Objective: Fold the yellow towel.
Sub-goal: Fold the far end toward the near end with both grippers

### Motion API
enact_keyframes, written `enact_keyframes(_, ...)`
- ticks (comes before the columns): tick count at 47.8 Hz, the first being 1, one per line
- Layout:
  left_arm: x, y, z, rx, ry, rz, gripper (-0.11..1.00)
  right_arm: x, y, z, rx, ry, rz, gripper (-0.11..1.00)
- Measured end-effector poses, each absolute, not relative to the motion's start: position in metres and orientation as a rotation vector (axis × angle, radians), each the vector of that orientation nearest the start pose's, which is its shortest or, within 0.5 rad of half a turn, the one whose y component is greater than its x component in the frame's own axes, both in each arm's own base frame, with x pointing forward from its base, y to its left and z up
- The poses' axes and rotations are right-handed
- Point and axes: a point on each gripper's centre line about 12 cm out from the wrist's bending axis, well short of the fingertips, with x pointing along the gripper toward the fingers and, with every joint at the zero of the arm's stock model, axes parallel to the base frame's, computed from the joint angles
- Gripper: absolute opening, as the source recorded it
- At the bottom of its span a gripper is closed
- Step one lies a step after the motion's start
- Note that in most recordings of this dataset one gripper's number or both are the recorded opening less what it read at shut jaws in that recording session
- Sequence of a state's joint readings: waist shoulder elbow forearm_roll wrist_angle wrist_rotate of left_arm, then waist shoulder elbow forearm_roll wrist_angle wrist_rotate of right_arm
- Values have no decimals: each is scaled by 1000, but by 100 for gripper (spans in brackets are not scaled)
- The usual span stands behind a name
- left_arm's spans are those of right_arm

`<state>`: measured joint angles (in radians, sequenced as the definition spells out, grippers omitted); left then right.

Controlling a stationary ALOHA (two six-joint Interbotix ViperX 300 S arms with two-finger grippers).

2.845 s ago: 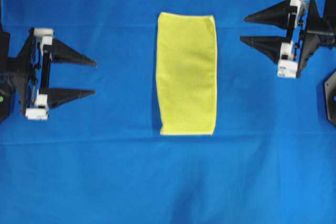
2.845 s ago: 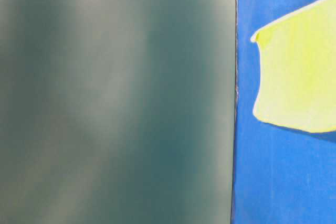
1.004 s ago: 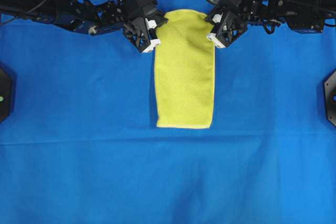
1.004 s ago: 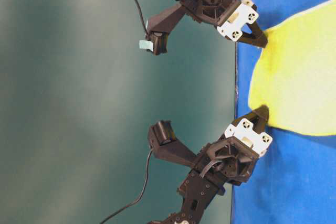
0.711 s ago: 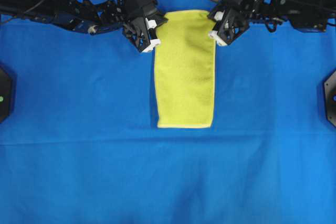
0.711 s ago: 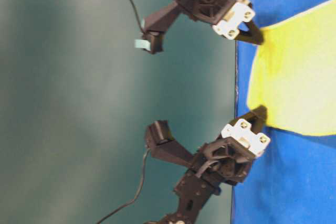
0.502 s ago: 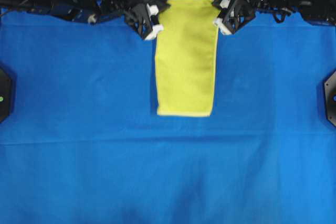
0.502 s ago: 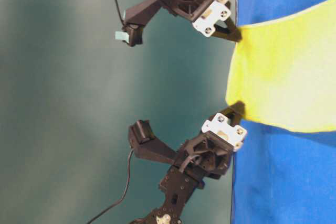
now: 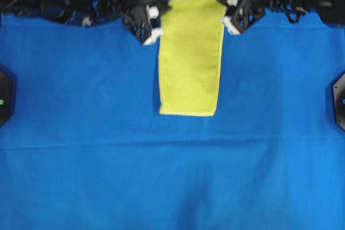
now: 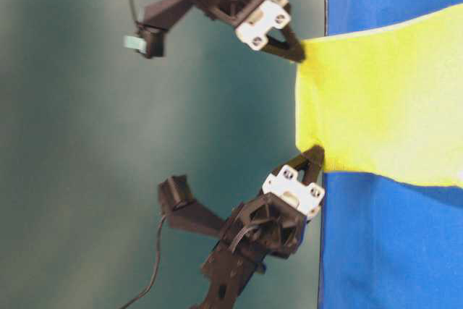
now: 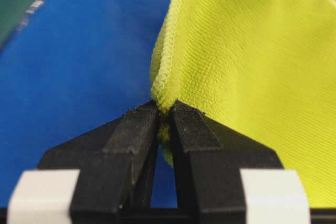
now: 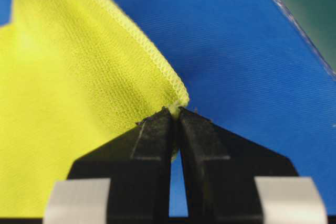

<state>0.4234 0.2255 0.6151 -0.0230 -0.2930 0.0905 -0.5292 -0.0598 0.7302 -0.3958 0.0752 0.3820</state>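
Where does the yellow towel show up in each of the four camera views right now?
Overhead: yellow towel at top centre, a long strip on the blue cloth.
Table-level: right side, its end lifted off the blue cloth.
Left wrist: fills the upper right, corner pinched in the left gripper.
Right wrist: fills the left, corner pinched in the right gripper.
Shared landmark: the blue cloth under the towel.
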Motion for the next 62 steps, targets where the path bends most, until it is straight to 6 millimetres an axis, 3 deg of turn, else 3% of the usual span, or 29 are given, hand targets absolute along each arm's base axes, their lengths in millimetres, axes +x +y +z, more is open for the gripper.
enact_keyframes(11,381,125,134,-12,549,294,6,317,-133,169,127,740,-401,5)
enact_keyframes(20,381,77,124,17,588,175,6,321,-93,161,97,766,-293,5)
enact_keyframes(34,378,26,112,53,631,46,6,326,-53,148,91,757,-173,5)
enact_keyframes(47,378,22,81,55,689,35,6,330,-48,128,119,787,-157,5)
enact_keyframes(62,380,21,81,57,664,33,6,332,-38,125,109,792,-128,5)
